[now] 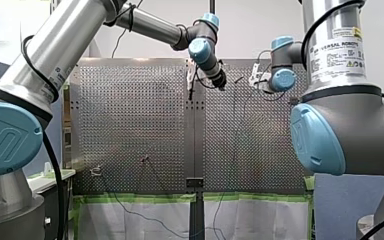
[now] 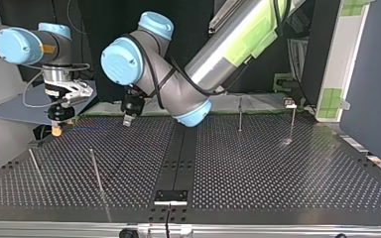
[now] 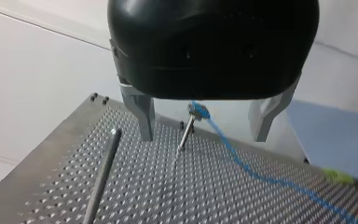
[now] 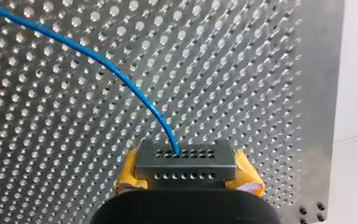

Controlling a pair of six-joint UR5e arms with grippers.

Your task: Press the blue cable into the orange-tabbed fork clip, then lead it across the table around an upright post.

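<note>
In the left wrist view my left gripper (image 3: 204, 138) hangs open above the perforated table (image 3: 177, 196), its two metal fingers (image 3: 144, 116) set wide apart. Ahead of it, between the fingers, stands a thin post with a small head (image 3: 196, 111) that the blue cable (image 3: 261, 172) comes off. No orange tab shows on it. In the right wrist view my right gripper (image 4: 186, 184) has its yellow pads (image 4: 127, 175) shut on a grey perforated block (image 4: 186, 161). The blue cable (image 4: 121, 74) enters that block. In the top view my right gripper (image 2: 55, 130) is at the back left and my left gripper (image 2: 128, 119) beside it.
Upright posts stand on the table: two slanted rods (image 2: 95, 168) (image 2: 34, 166) at the top view's left, one (image 2: 240, 114) and a clip-topped one (image 2: 291, 106) at the back right. A bracket (image 2: 170, 196) sits at the near edge. A rod (image 3: 102, 172) stands beside my left gripper.
</note>
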